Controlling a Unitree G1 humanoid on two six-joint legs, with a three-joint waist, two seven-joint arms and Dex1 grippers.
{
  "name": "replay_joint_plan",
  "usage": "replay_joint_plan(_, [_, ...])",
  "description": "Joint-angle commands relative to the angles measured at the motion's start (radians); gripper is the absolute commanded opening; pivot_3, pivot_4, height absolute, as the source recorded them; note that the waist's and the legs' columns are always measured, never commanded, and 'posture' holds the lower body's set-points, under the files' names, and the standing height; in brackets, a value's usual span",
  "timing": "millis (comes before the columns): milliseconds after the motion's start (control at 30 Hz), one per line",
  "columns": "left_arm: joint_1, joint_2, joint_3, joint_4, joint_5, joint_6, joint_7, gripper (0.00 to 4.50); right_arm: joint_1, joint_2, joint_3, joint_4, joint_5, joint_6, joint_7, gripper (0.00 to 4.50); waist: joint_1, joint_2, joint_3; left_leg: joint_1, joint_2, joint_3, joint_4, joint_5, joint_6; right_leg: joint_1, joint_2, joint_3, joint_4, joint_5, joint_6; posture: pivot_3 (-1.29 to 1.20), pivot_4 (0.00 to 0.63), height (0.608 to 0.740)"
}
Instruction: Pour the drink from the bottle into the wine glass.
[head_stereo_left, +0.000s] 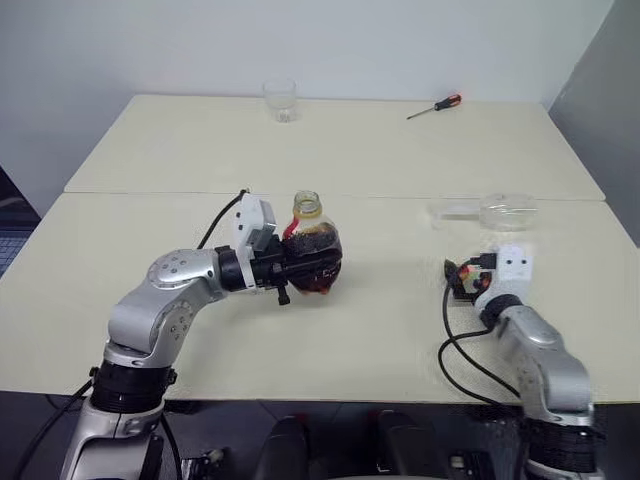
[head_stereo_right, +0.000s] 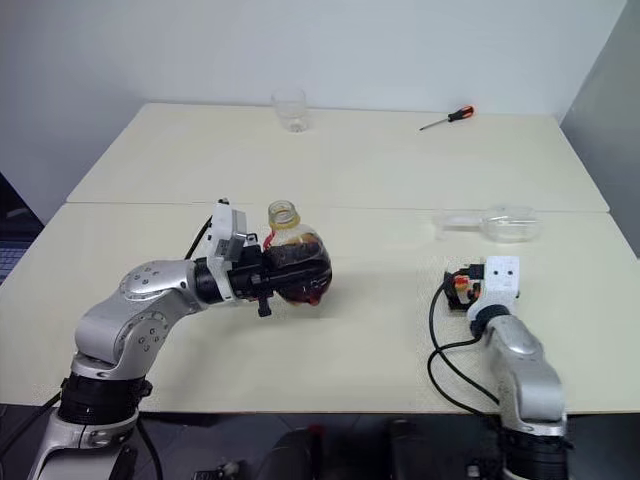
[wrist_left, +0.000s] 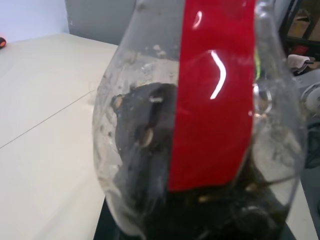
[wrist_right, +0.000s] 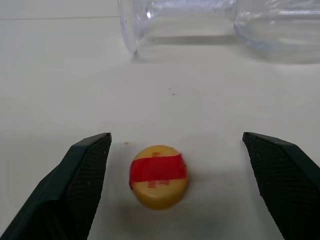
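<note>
Left claw (head_stereo_left: 300, 272) clamped on the uncapped bottle (head_stereo_left: 314, 250); right claw (wrist_right: 175, 175) wide open around the cap (wrist_right: 159, 176) on the counter (head_stereo_left: 380, 330).

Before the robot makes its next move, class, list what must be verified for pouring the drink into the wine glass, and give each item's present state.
1. Bottle gripped by the left fingers: ok.
2. Cap off the bottle: ok, it lies on the table.
3. Right fingers open, clear of the cap: ok.
4. Drink in the bottle: ok, dark liquid fills the lower body.
5. Wine glass standing upright: not ok, it lies on its side.
6. Bottle mouth over the wine glass: not ok, they are well apart.
</note>
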Motion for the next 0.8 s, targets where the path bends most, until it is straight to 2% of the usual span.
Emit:
replay_joint_plan(33, [-0.003,-0.003,0.053,-0.007,-0.005,-0.019,0.037,0.95,-0.029,-0.089,-0.026,-0.147,0.078,0.048,0.104,4.5,-0.001,0.0,0.0,0.0,0.0,0.0,0.0,0.0,0.0,0.0,0.0,0.0,0.0,0.0,0.0,0.0,0.15,0.74])
replay_joint_plan(167, [-0.024,-0.023,0.075,0.049,0.032,-0.051,0.103,0.95,-0.143,-0.117,-0.031,-0.208,0.309,0.113,0.258,4.5,-0.007,0.0,0.0,0.001,0.001,0.0,-0.001,0.0,0.0,0.0,0.0,0.0,0.0,-0.002,0.003,0.0,0.15,0.74])
replay_joint_plan(300, [-0.05,-0.037,0.081,0.102,0.063,-0.08,0.14,0.95,-0.197,-0.135,-0.016,-0.216,0.438,0.146,0.344,4.5,-0.001,0.0,0.0,0.0,0.001,-0.003,-0.001,0.0,0.0,0.0,0.001,-0.002,-0.001,0.0,0.0,0.0,0.15,0.74])
replay_joint_plan(400, [-0.091,-0.049,0.108,0.196,0.113,-0.128,0.206,0.95,-0.329,-0.115,0.095,-0.141,0.514,0.165,0.451,4.5,-0.001,0.0,0.0,-0.001,-0.001,-0.001,0.001,0.0,0.0,0.0,0.001,-0.002,-0.001,0.0,0.0,0.0,0.15,0.74])
replay_joint_plan(600, [-0.135,-0.051,0.151,0.314,0.17,-0.201,0.274,0.95,-0.472,-0.074,0.258,0.016,0.458,0.082,0.556,4.5,-0.001,0.0,0.0,-0.001,0.0,-0.002,0.0,0.0,0.0,0.0,0.0,-0.003,-0.003,0.001,0.0,0.0,0.15,0.74])
replay_joint_plan(800, [-0.179,-0.021,0.208,0.469,0.228,-0.288,0.334,0.95,-0.626,0.029,0.358,0.207,0.341,-0.026,0.555,4.5,-0.002,0.0,0.0,-0.002,0.0,-0.002,0.001,0.0,0.0,0.0,-0.002,-0.003,-0.003,0.001,0.001,0.0,0.15,0.74])
